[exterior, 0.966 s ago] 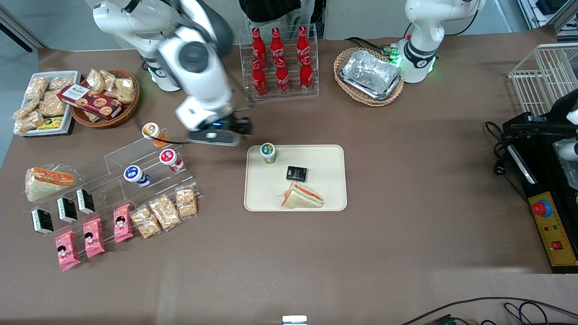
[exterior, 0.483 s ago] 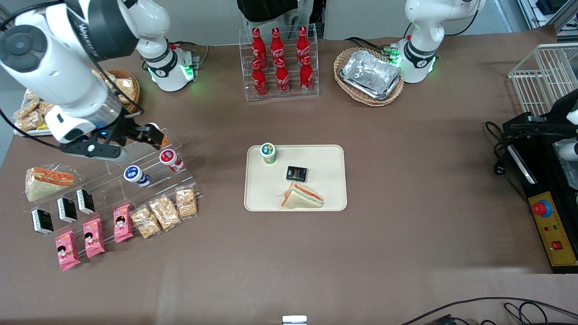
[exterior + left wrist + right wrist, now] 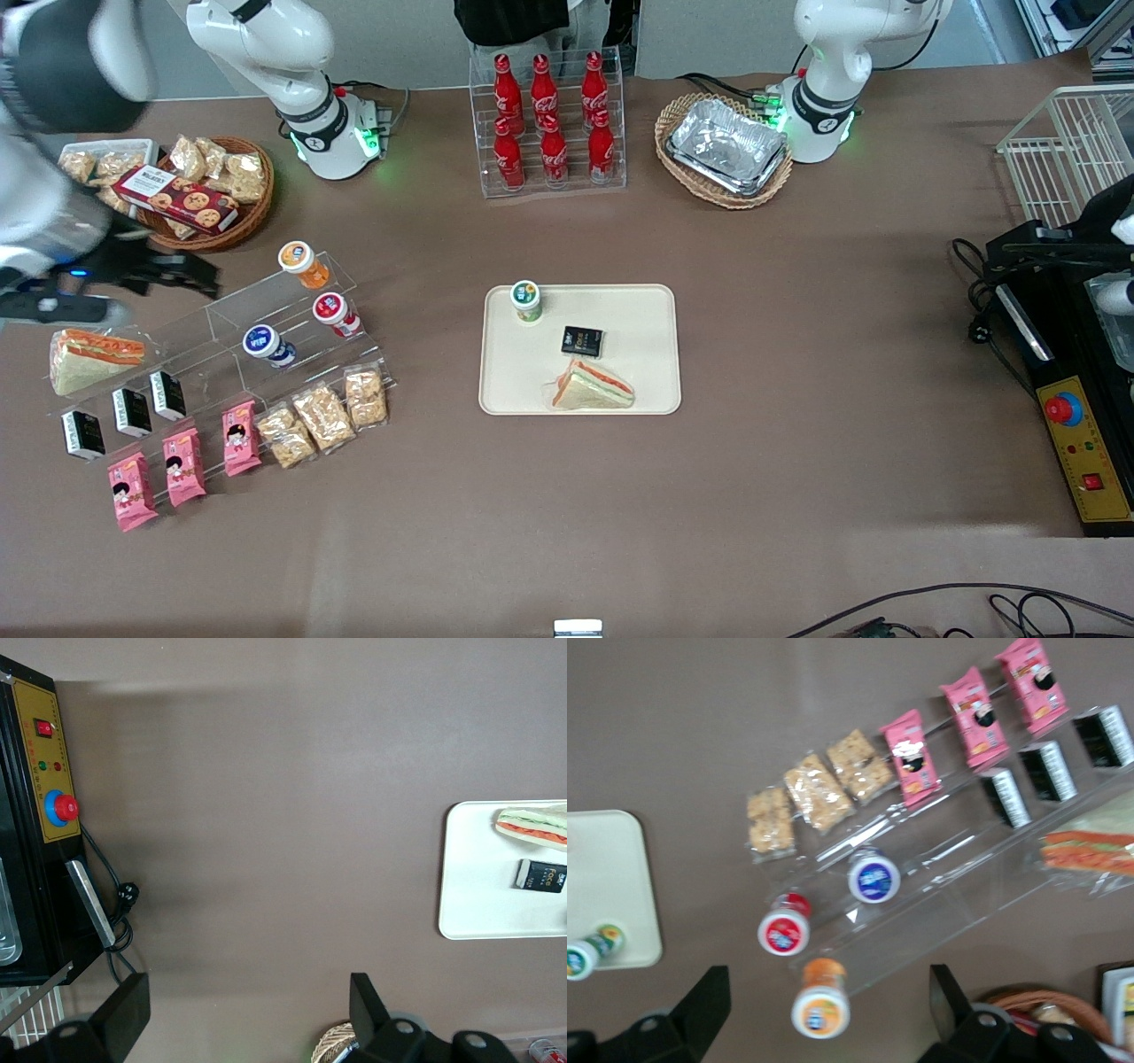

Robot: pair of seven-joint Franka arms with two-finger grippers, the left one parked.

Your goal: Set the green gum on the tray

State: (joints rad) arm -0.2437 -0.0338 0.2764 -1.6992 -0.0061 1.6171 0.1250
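The green gum (image 3: 526,301) stands upright on the cream tray (image 3: 620,390), in the tray's corner farthest from the front camera, toward the working arm's end. It also shows in the right wrist view (image 3: 589,952), on the tray's corner (image 3: 611,886). My right gripper (image 3: 199,276) is open and empty. It hangs high over the table at the working arm's end, by the acrylic rack and well apart from the gum. In the wrist view its fingers (image 3: 700,1001) stand wide apart over the orange bottle (image 3: 821,1005).
A sandwich (image 3: 592,388) and a black packet (image 3: 581,340) lie on the tray. The acrylic rack (image 3: 266,301) holds orange, red (image 3: 333,310) and blue (image 3: 264,344) bottles, with snack packs nearer the camera. A cola rack (image 3: 549,124), wicker baskets and a control box (image 3: 1076,425) also stand around.
My right arm has swung away from the tray's corner toward the working arm's end of the table and risen. The green gum has stayed on the tray.
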